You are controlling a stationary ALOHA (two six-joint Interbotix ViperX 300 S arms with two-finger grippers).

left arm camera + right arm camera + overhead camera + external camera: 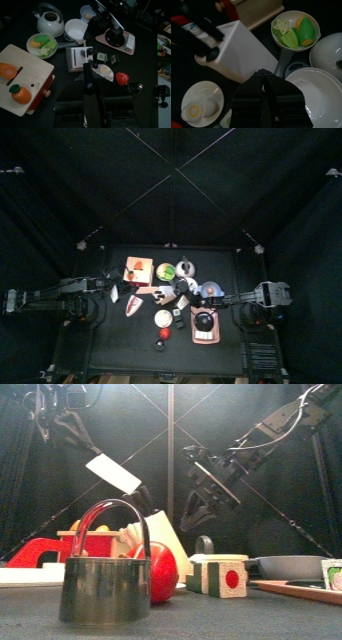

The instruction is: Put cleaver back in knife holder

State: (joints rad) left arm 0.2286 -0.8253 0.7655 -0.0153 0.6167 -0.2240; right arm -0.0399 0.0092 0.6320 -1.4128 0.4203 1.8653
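From above: shows the left arm coming in from the left, its left gripper [115,286] just short of the crowded middle of the table [94,333]. Shows the right arm coming in from the right, with the right gripper [215,301] near the pink tray [205,328]. Places the knife holder [138,268], a white block, near the table's middle, with bare black tabletop along the left edge.

From the front: finds the left arm hanging high, its claw clamped on the black handle of the cleaver [115,475], white blade slanting down and clear of everything below. Finds the right arm bent downward mid-air beside it, well apart from the blade. Puts the knife holder [40,549] low at the left, behind the metal cup [104,589] and the red apple [160,572].

Through the left wrist camera: looks down past the cleaver [79,57] held ahead of the jaws, with the knife holder [23,75] straight ahead, behind the blade, the green bowl [41,44] and kettle [50,22] beyond.

Through the right wrist camera: looks over the right claw, which is closed. Shows the knife holder [254,12] close ahead, the egg plate [201,102] nearby.
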